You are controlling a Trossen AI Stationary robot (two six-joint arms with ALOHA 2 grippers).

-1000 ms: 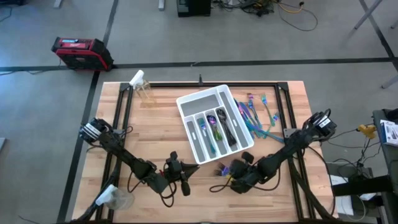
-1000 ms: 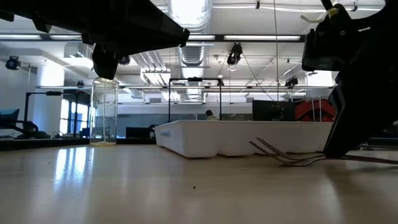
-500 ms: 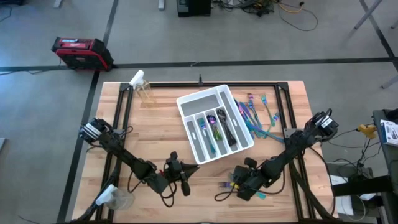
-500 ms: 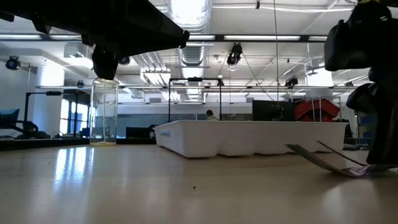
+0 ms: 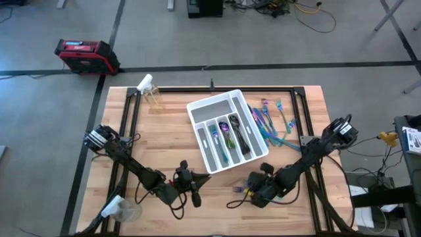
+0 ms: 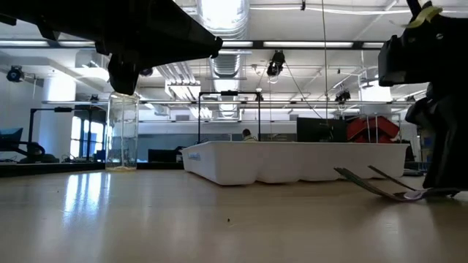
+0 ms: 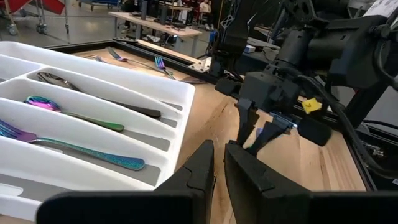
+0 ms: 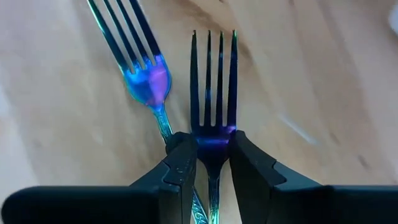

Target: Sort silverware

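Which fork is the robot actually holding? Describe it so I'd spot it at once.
Find the white cutlery tray mid-table, then the right tool below it. Two iridescent forks sit there: the pinched fork has its neck between the tool's fingers, while the other fork lies loose beside it.

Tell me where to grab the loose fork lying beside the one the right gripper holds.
Grip the loose fork at its narrow neck just below the tines, coming straight down from above. It lies flat on the table, and its handle runs under the right gripper, which is shut on the other fork, so the neck is the clearest exposed part.
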